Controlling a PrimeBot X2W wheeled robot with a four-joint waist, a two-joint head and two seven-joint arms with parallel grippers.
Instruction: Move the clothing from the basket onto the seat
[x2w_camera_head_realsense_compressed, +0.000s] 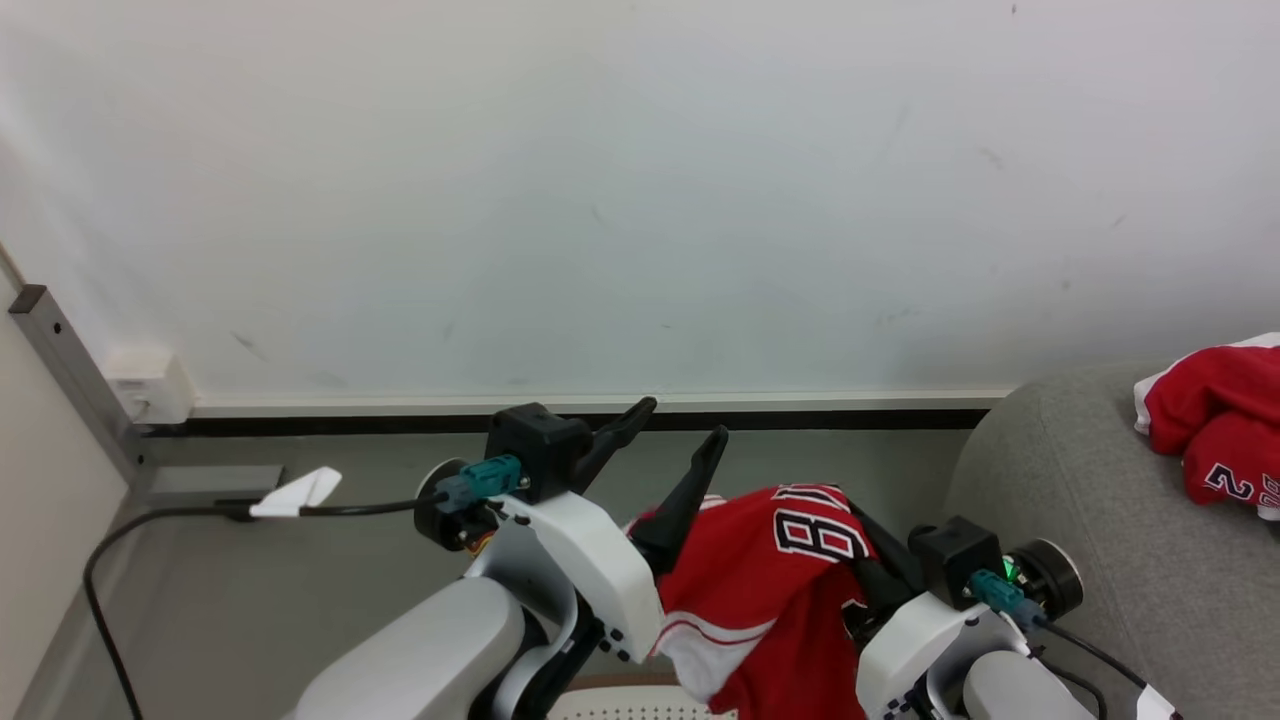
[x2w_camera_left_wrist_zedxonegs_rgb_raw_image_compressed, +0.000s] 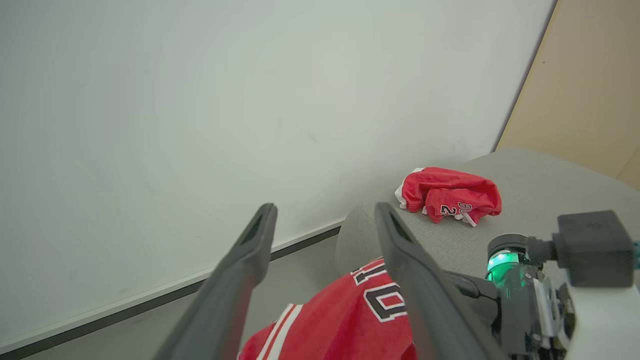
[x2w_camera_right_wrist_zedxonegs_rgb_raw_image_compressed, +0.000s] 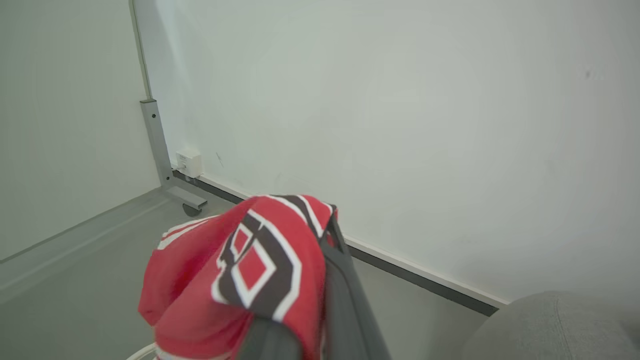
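Note:
A bright red jersey (x2w_camera_head_realsense_compressed: 780, 590) with white stripes and black-and-white lettering hangs draped over my right gripper (x2w_camera_head_realsense_compressed: 862, 545), which is shut on it; in the right wrist view the jersey (x2w_camera_right_wrist_zedxonegs_rgb_raw_image_compressed: 250, 265) covers one finger and the other dark finger (x2w_camera_right_wrist_zedxonegs_rgb_raw_image_compressed: 340, 285) shows beside it. My left gripper (x2w_camera_head_realsense_compressed: 680, 425) stands open just left of the jersey, holding nothing, its fingers (x2w_camera_left_wrist_zedxonegs_rgb_raw_image_compressed: 260, 235) spread wide. A second red garment (x2w_camera_head_realsense_compressed: 1215, 430) lies bunched on the grey seat (x2w_camera_head_realsense_compressed: 1080, 520) at the right. A sliver of the basket (x2w_camera_head_realsense_compressed: 625, 706) shows at the bottom edge, below the jersey.
A white wall with a dark baseboard (x2w_camera_head_realsense_compressed: 800, 420) runs behind. A black cable (x2w_camera_head_realsense_compressed: 180, 515) with a white tag crosses the grey floor at left, near a grey post (x2w_camera_head_realsense_compressed: 70, 370) and a white outlet box (x2w_camera_head_realsense_compressed: 150, 385). A tan panel (x2w_camera_left_wrist_zedxonegs_rgb_raw_image_compressed: 590, 90) stands beyond the seat.

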